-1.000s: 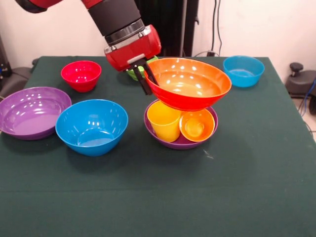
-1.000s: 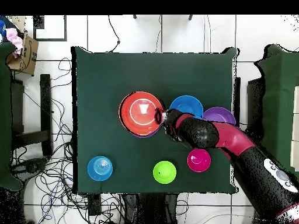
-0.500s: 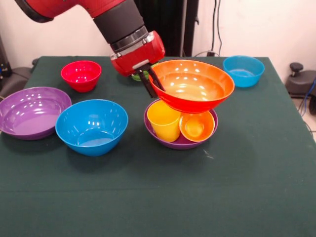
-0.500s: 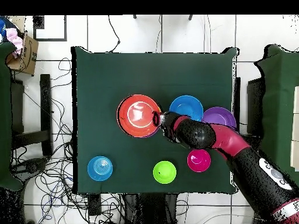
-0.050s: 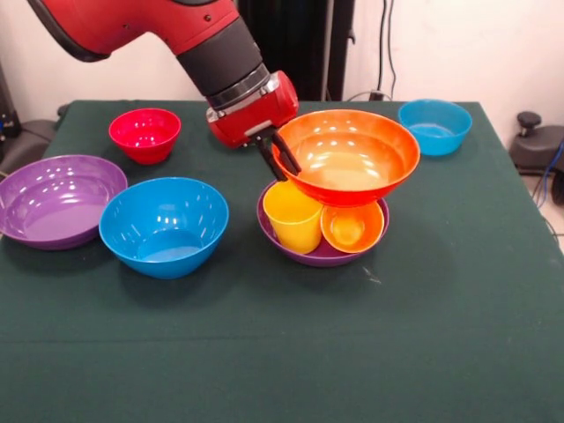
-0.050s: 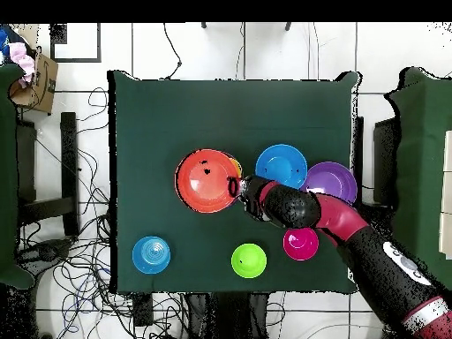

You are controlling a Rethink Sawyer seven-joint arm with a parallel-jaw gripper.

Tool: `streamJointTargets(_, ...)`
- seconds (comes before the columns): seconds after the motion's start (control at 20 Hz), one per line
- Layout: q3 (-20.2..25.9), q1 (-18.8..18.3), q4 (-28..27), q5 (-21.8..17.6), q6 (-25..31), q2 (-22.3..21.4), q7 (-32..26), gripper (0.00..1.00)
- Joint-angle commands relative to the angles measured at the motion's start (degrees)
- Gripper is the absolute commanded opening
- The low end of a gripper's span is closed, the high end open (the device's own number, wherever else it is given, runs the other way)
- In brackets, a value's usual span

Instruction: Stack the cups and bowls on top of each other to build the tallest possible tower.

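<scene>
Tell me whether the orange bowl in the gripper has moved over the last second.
Yes. In the front view the large orange bowl, pinched at its rim by the gripper, has shifted right and slightly down, more squarely over the purple bowl holding the cups.

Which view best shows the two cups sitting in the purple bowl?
The front view: the yellow cup and orange cup show side by side in the purple bowl, under the orange bowl. From overhead, the orange bowl hides them almost entirely.
</scene>
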Motion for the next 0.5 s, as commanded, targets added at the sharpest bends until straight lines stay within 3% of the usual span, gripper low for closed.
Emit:
streamJointTargets(0.05, -3.23, 1.67, -4.20, -4.47, 3.62, 0.79, -3.88, 0.00)
streamJointTargets(0.5, -2.54, 0.82, -4.81, -3.50, 6.48, -1.03, -5.12, 0.00)
